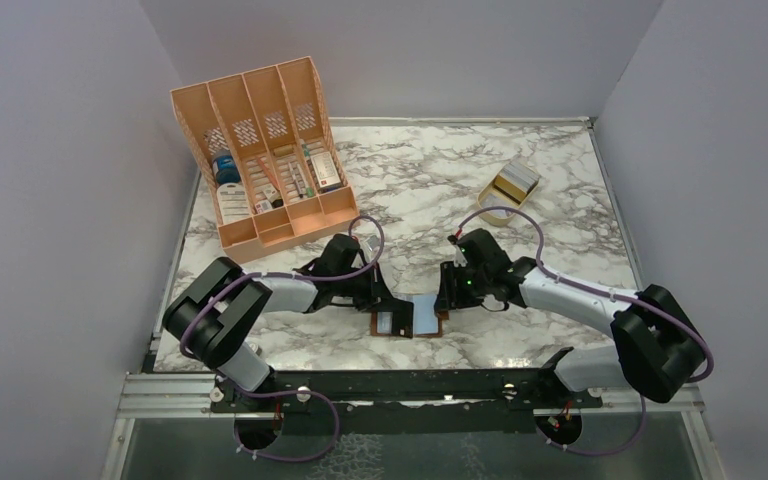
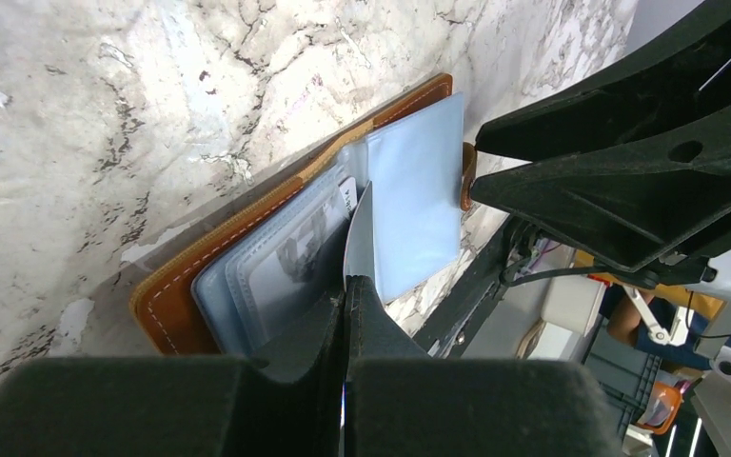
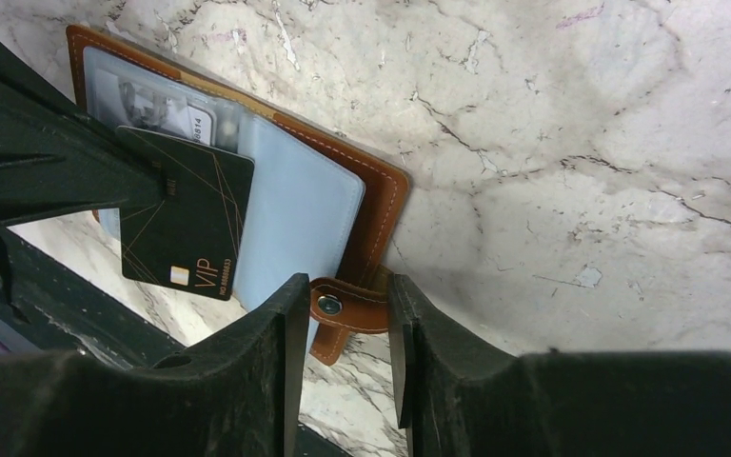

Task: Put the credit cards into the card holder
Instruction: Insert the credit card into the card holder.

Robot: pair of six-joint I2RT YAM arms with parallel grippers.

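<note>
The open card holder (image 1: 410,320) lay between the tools, left gripper (image 2: 347,297) clamped on a black credit card (image 3: 190,224) (not yet inserted, I judged) needing a push into its sleeve (image 3: 297,214), right gripper (image 3: 347,286) spread astride the snap tab (image 3: 347,308).

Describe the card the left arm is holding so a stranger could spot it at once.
Find the marble table; at the middle of its near edge lies an open brown card holder. Over its bluish sleeves, the left jaws pinch a black card. Unlike the pale card sleeved beside it, it bears thin gold lines and VIP near one corner.
</note>
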